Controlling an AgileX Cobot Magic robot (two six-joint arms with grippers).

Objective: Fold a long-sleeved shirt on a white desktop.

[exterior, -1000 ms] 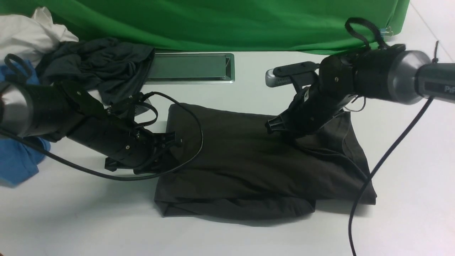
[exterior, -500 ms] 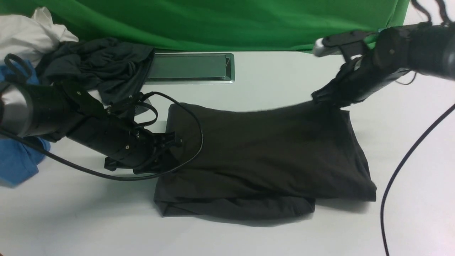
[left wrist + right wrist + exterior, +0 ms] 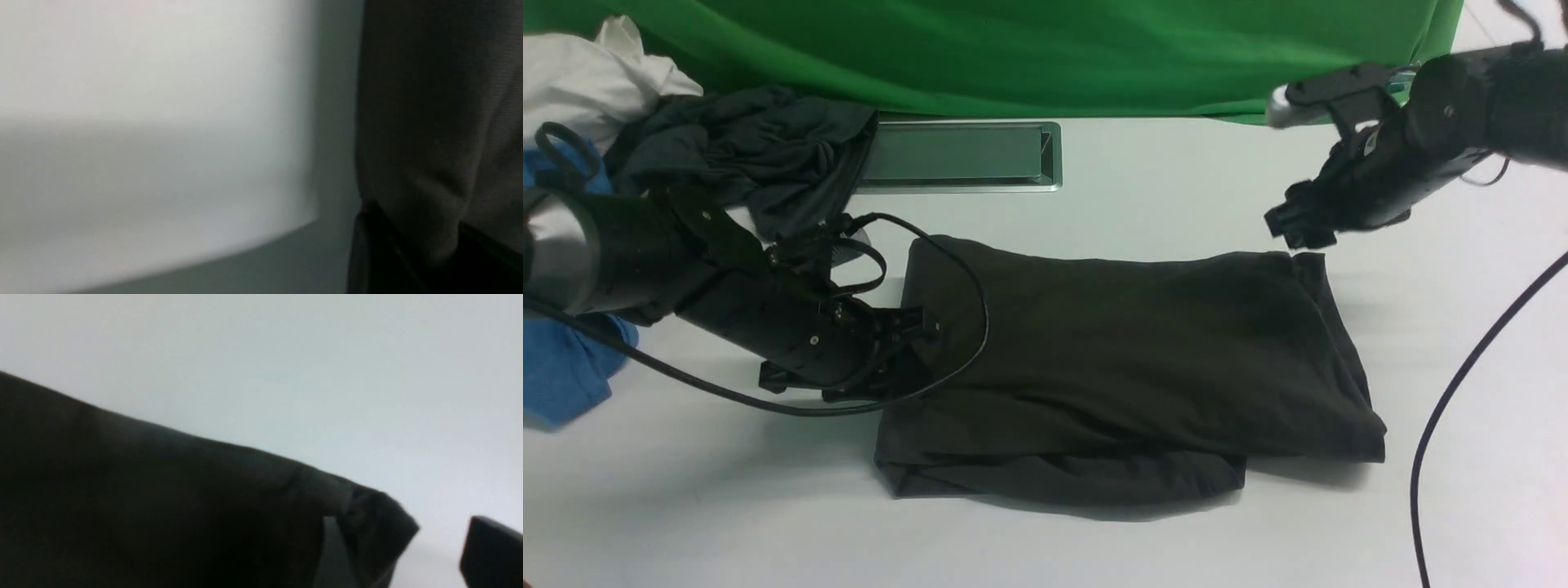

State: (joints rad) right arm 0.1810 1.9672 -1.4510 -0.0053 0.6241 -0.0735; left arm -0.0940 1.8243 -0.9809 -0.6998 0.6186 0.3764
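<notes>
Dark olive-brown knit, folded into a rough rectangle: the long-sleeved shirt [image 3: 1127,367] lies flat in the middle of the smooth white desktop [image 3: 686,506]. In the front view my right pincer [image 3: 1294,227] hangs just above the shirt's far right corner, apart from the cloth and gripping nothing; its jaws look parted. My left pincer [image 3: 907,343] sits low at the shirt's left edge, black against near-black, so I cannot tell whether it is pinching the hem or only resting beside it; its jaws stand a little open. A thin black cable [image 3: 980,318] from that arm loops over the shirt's left part. Beyond lie a crumpled dark grey garment [image 3: 760,147], a blue garment [image 3: 564,367], a silver metal cable slot [image 3: 960,157] and a green cloth backdrop [image 3: 1029,49].

From the left wrist, I see blurred white desktop [image 3: 143,122] and a wall of dark shirt knit [image 3: 441,122]; two dark fingertips show at the bottom right.

From the right wrist, the shirt's corner [image 3: 163,506] lies limp on the white surface, and one black finger [image 3: 490,555] is cut off at the frame's edge, clear of the cloth.

My worry: if the left arm pulls away with the cable dragging across the fabric, or with the hem pinched, the left layers could slide and skew the fold. The lower layer already pokes out unevenly along the near edge. The chest print and neck label are hidden inside the fold.
</notes>
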